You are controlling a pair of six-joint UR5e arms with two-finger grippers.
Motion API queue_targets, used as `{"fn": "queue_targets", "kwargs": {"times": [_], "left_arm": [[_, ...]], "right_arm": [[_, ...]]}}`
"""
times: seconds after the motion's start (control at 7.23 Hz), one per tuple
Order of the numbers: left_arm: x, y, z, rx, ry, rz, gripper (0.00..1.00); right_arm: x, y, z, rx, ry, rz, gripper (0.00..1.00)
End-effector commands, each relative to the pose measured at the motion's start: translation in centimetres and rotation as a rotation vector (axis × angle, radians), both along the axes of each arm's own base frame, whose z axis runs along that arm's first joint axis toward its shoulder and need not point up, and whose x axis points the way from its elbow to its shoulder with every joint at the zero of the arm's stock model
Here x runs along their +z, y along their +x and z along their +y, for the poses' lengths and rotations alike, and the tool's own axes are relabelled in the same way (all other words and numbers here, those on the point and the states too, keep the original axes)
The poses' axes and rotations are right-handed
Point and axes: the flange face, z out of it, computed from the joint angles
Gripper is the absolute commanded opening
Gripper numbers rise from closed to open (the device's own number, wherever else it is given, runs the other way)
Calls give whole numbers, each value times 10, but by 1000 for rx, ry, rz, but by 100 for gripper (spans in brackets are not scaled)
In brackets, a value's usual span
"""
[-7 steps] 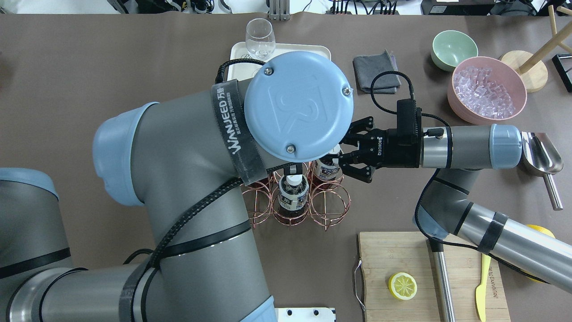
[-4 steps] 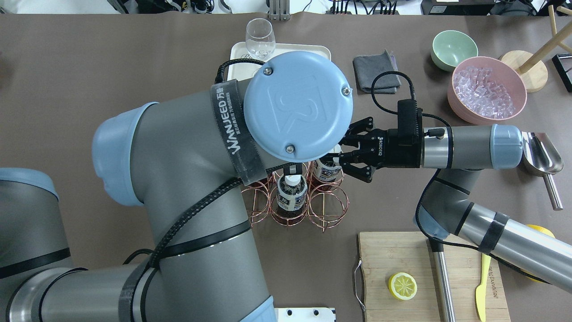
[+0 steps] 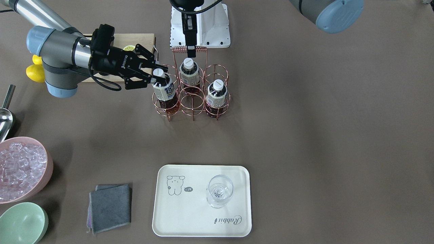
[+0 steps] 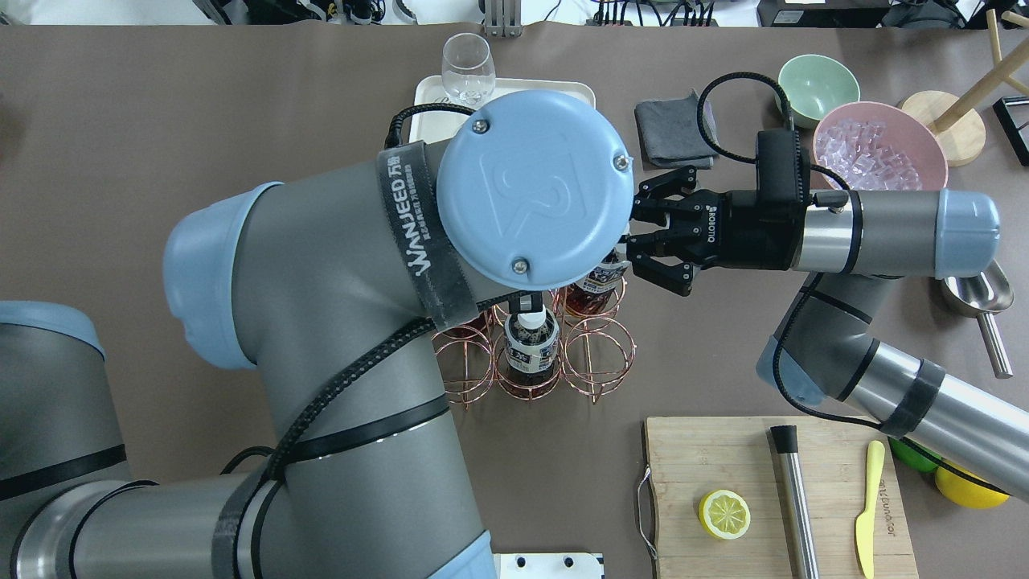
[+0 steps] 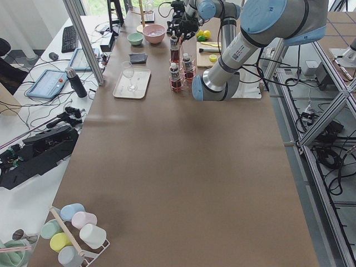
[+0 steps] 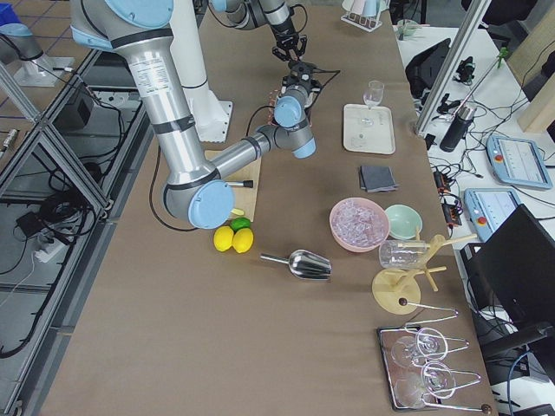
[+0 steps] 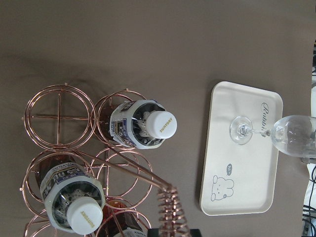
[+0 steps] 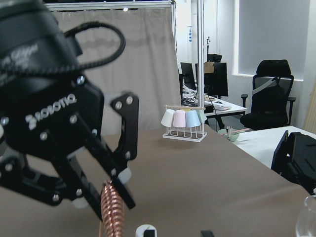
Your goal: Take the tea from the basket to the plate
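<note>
The copper wire basket (image 3: 193, 101) holds three tea bottles. My right gripper (image 3: 157, 73) is shut on the white cap of the corner tea bottle (image 3: 165, 89). This bottle is tilted and partly raised, with its base still inside its ring cell. Two more bottles (image 3: 189, 76) (image 3: 216, 93) stand in their cells. My left gripper (image 3: 192, 51) is shut on the basket's coiled handle, as the right wrist view (image 8: 109, 202) also shows. The cream plate (image 3: 190, 217) with the bear print lies across the table.
A stemmed glass (image 3: 219, 191) stands on the plate. A grey cloth (image 3: 110, 206), a pink bowl of ice (image 3: 20, 169), a green bowl (image 3: 20, 223) and a metal scoop (image 3: 5, 118) are on my right side. A cutting board (image 4: 723, 458) holds a lemon half.
My right gripper has risen with the corner bottle in it, drawing the bottle partly out of its cell. My left arm has stayed on the handle.
</note>
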Motion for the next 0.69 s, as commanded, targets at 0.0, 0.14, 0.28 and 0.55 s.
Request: {"fn": "queue_targets", "kwargs": {"times": [0.0, 0.14, 0.28, 0.55], "left_arm": [[-5, -22, -14, -29, 9, 9, 0], [-6, -31, -13, -16, 25, 2, 0], [-9, -45, -17, -15, 52, 3, 0], [16, -75, -41, -8, 77, -44, 0]], "right_arm": [[-60, 80, -34, 86, -49, -26, 0], [-68, 105, -51, 137, -64, -28, 0], [-65, 130, -80, 213, -126, 11, 0], [-46, 134, -169, 297, -229, 80, 0]]}}
